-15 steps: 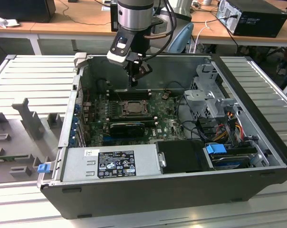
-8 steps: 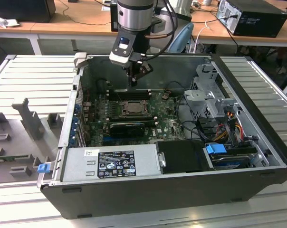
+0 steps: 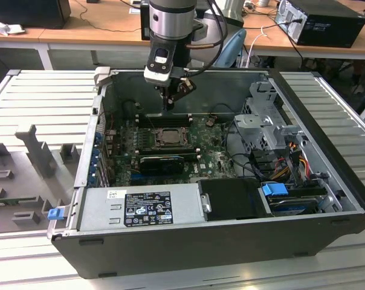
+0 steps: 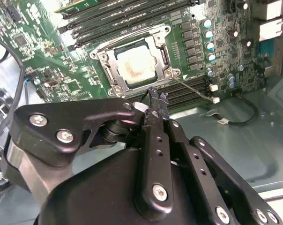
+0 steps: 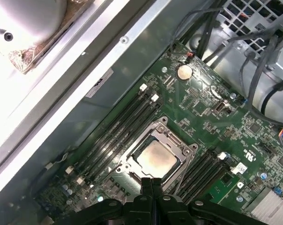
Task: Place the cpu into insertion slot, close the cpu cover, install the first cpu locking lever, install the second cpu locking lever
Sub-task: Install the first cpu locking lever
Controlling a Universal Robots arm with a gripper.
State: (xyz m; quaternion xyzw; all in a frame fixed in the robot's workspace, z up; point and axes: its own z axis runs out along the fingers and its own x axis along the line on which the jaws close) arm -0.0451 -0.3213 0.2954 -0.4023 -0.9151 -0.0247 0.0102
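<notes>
The square chip (image 5: 155, 159) sits in its socket (image 3: 156, 138) on the green circuit board (image 3: 216, 154), metal cover frame (image 4: 114, 65) closed around it; in the exterior view the empty end effector (image 3: 170, 104), tips pressed together, hovers at the chip's 12 o'clock.

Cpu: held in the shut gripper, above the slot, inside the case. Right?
Not held. The cpu sits in the slot, as the first wrist view shows. The gripper is shut on nothing, above the slot, inside the case.
</notes>
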